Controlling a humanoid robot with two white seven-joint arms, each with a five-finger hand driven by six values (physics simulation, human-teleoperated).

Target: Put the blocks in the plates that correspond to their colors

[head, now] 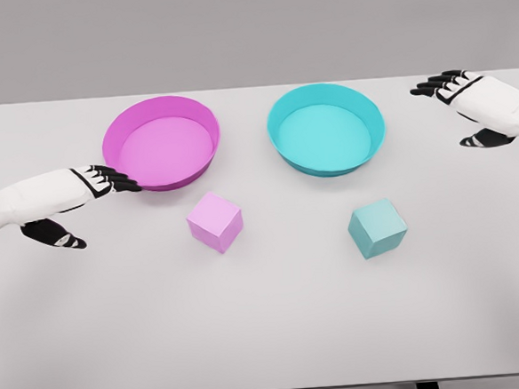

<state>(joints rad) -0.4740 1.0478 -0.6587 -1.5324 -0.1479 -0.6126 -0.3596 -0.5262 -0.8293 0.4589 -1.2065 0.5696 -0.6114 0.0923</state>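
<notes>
**Two blocks, two plates, both hands empty**

White matte table [269,336] under a plain grey backdrop, black legs peeking at the bottom edge. Magenta plate [159,108] sits at 11 o'clock from table centre, cyan plate [324,93] at 1 o'clock; both round, smooth, raised walls, nothing inside, well apart from each other. Pink block [215,222] lies just at 5 o'clock of the magenta plate, not touching it. Teal block [377,228] lies at 5 o'clock of the cyan plate, near but apart. Both are cubes, flat-shaded, turned slightly corner-on. No writing or labels readable anywhere.

Left hand [86,202] at 9 o'clock, white shell with black fingers spread, holding nothing, fingertips right beside the magenta plate's wall; contact unclear. Right hand [467,104] at 2 o'clock, past the cyan plate, fingers spread, holding nothing. Nothing lies between either block and its matching plate.
</notes>
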